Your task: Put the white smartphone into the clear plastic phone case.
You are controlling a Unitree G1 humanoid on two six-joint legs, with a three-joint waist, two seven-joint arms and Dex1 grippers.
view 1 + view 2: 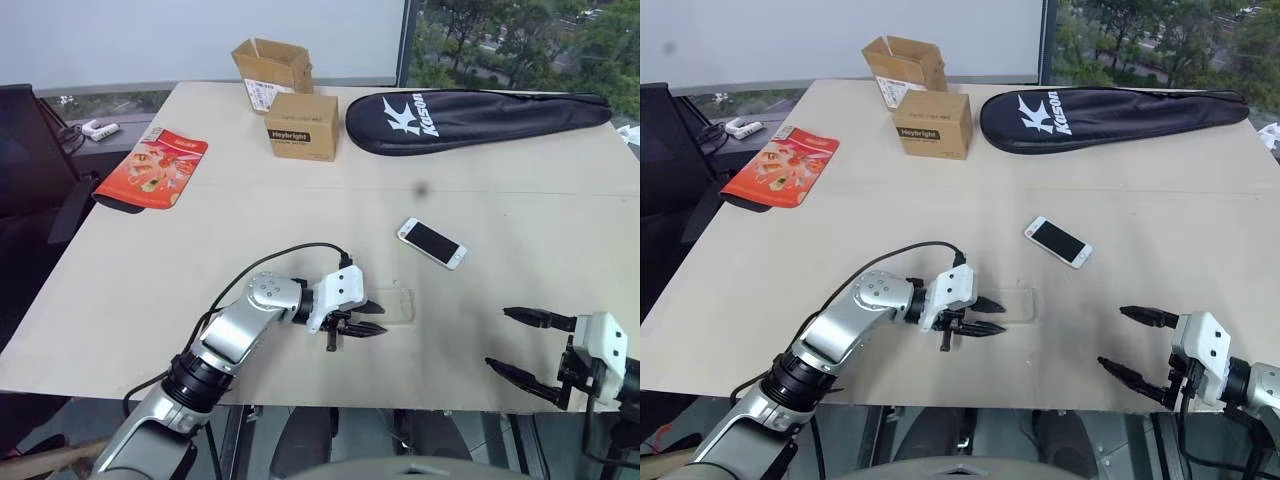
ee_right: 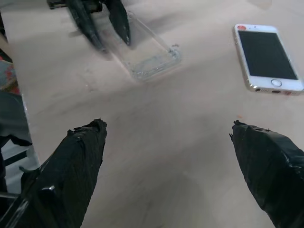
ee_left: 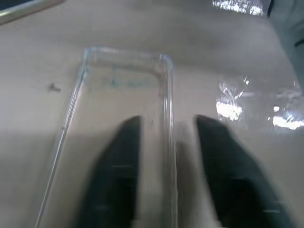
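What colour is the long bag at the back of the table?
The long bag is black with white letters on it. The left eye view shows it best.

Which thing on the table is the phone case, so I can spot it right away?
Start at the long black racket bag at the far edge of the table, then come down past the white phone. The clear phone case lies flat at the left gripper, one side wall between its fingers. It is see-through, showing only glossy edges.

White smartphone, black screen up, white bezels, lay flat and askew near the table's middle, clear plastic phone case, thin glossy-edged shell, lay open side up closer to the near edge, apart from phone
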